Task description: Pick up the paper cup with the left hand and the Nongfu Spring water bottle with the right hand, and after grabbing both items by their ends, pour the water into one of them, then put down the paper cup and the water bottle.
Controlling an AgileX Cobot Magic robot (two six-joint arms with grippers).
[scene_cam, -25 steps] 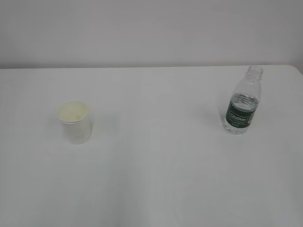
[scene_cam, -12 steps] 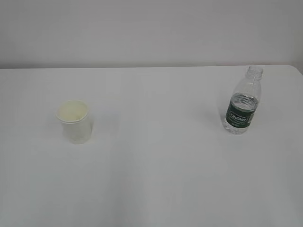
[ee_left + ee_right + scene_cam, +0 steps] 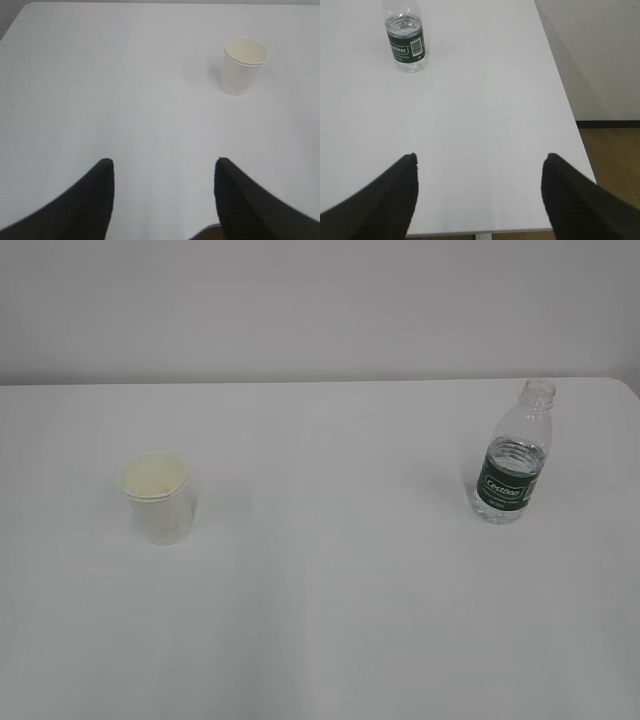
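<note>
The small white paper cup stands upright on the left of the white table, its cream inside showing. In the left wrist view the paper cup is far ahead and to the right of my left gripper, which is open and holds nothing. The C'estbon water bottle, clear with a dark green label and no cap, stands upright at the right. In the right wrist view the bottle is at the top left, far from my open, empty right gripper. Neither gripper shows in the exterior view.
The table's right edge runs close to the bottle, with grey wall and brown floor beyond it. The table's near edge lies just under the right gripper. A pale wall stands behind the table.
The paper cup and the bottle have not moved. No arm enters the exterior view.
</note>
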